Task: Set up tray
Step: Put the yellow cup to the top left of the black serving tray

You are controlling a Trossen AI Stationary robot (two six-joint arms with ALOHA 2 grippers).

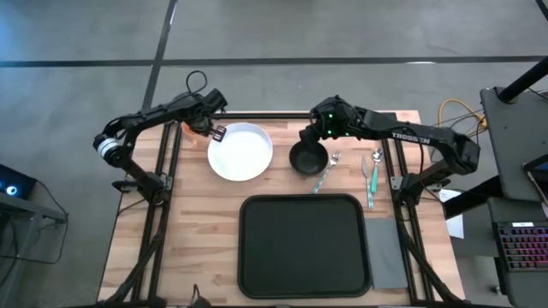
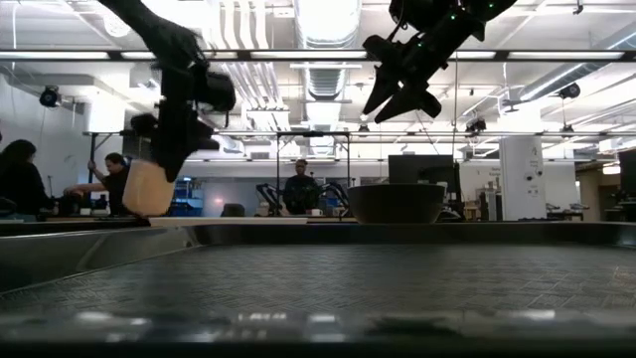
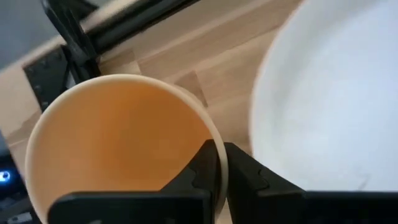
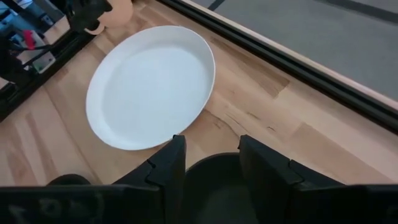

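A tan cup (image 1: 196, 128) is held at the table's far left, beside the white plate (image 1: 241, 151), and my left gripper (image 1: 208, 130) is shut on it. In the low view the cup (image 2: 149, 189) hangs tilted under that gripper. My right gripper (image 1: 310, 135) is open and hovers well above the black bowl (image 1: 308, 159). Its fingers (image 4: 168, 163) stand apart over the bowl's rim (image 4: 211, 163) and touch nothing. The large black tray (image 1: 304, 246) lies near the front edge with nothing on it. My left gripper pinches the cup's rim (image 3: 219, 163) on the side toward the plate, one finger (image 3: 202, 171) inside the cup and one finger (image 3: 252, 180) outside. The fingers come from above. The cup is tilted; whether its base is off the table I cannot tell.
Three teal-handled utensils, a fork, a knife and a spoon, lie right of the bowl. A narrow grey napkin (image 1: 385, 250) lies along the tray's right side. Dark frame rails (image 1: 167, 162) run along both table sides. People sit in the room beyond (image 2: 298, 189).
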